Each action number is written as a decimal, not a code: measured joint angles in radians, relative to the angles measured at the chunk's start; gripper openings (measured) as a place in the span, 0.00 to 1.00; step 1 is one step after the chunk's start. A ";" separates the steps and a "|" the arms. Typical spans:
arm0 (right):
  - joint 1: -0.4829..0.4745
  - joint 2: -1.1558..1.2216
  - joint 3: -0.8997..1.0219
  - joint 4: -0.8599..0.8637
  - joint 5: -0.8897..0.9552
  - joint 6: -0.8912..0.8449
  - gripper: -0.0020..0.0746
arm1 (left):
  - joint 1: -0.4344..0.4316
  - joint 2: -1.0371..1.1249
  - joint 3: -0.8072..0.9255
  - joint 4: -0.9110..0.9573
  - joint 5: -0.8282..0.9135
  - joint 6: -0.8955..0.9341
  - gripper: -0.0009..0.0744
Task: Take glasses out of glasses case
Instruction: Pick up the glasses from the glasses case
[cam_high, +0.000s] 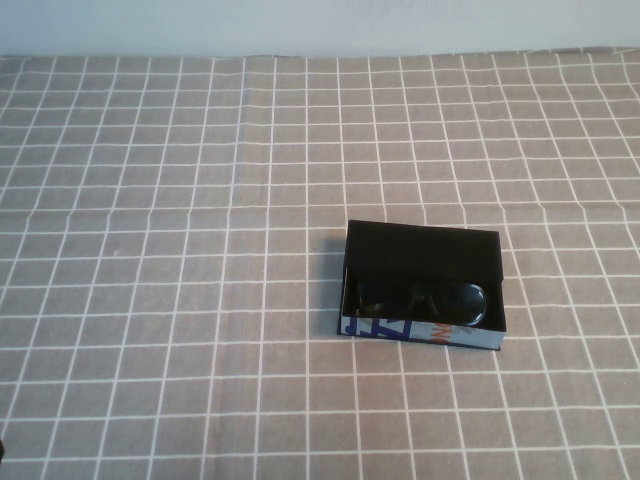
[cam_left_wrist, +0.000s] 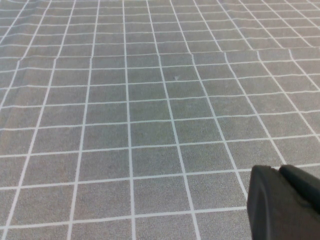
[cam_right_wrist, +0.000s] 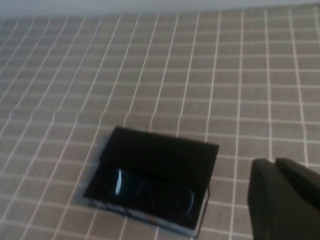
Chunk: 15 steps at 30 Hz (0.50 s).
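The glasses case (cam_high: 421, 247) lies open right of the table's middle, black flap folded back, white printed front facing me. The black glasses (cam_high: 424, 301) lie inside it, lenses up. The right wrist view shows the case (cam_right_wrist: 162, 152) and the glasses (cam_right_wrist: 150, 194) too. My right gripper (cam_right_wrist: 274, 162) is shut and empty, raised off the cloth and apart from the case. My left gripper (cam_left_wrist: 277, 170) is shut and empty over bare cloth, with the case out of its view. Only my left gripper's tip shows in the high view, at the lower left edge.
A grey tablecloth (cam_high: 180, 250) with a white grid covers the whole table. A pale wall (cam_high: 300, 25) runs along the far edge. Nothing else stands on the cloth.
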 joint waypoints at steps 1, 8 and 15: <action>0.000 0.031 -0.006 0.033 0.033 -0.068 0.00 | 0.000 0.000 0.000 0.000 0.000 0.000 0.01; 0.000 0.287 -0.143 0.158 0.273 -0.458 0.00 | 0.000 0.000 0.000 0.000 0.000 0.000 0.01; 0.051 0.551 -0.318 0.105 0.369 -0.566 0.01 | 0.000 0.000 0.000 0.000 0.000 0.000 0.01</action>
